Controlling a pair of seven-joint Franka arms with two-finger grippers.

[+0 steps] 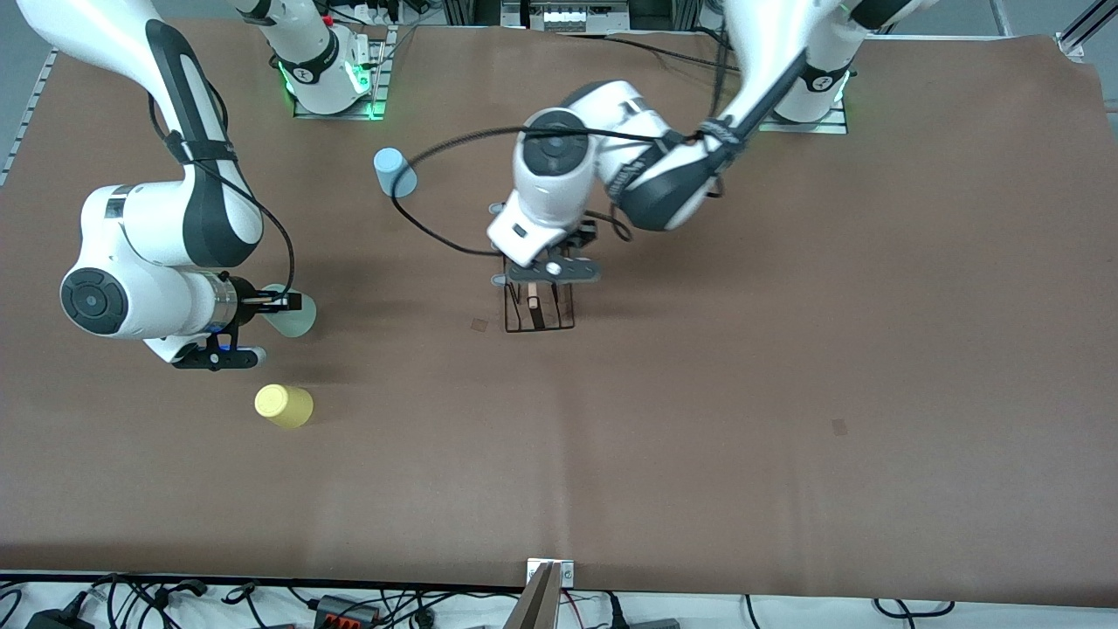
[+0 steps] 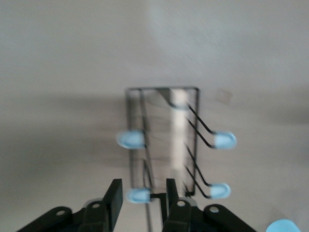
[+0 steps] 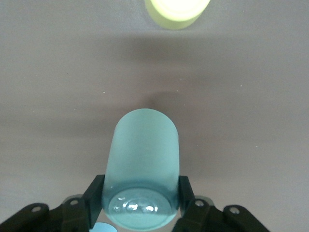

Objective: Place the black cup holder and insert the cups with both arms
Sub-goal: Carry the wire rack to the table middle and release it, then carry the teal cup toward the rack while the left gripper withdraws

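Note:
The black cup holder stands on the brown table near its middle. In the left wrist view the holder shows its wire base, its pale wooden rod and blue-tipped prongs. My left gripper hangs right over it, open; one prong tip and a wire lie between the fingers of that gripper, with a gap on each side. My right gripper is shut on the sage green cup, held on its side well above the table at the right arm's end. The yellow cup and the light blue cup stand loose.
The yellow cup lies nearer the front camera than the held green cup. A black cable loops from the left arm down toward the table between the blue cup and the holder. A metal bracket sits at the table's front edge.

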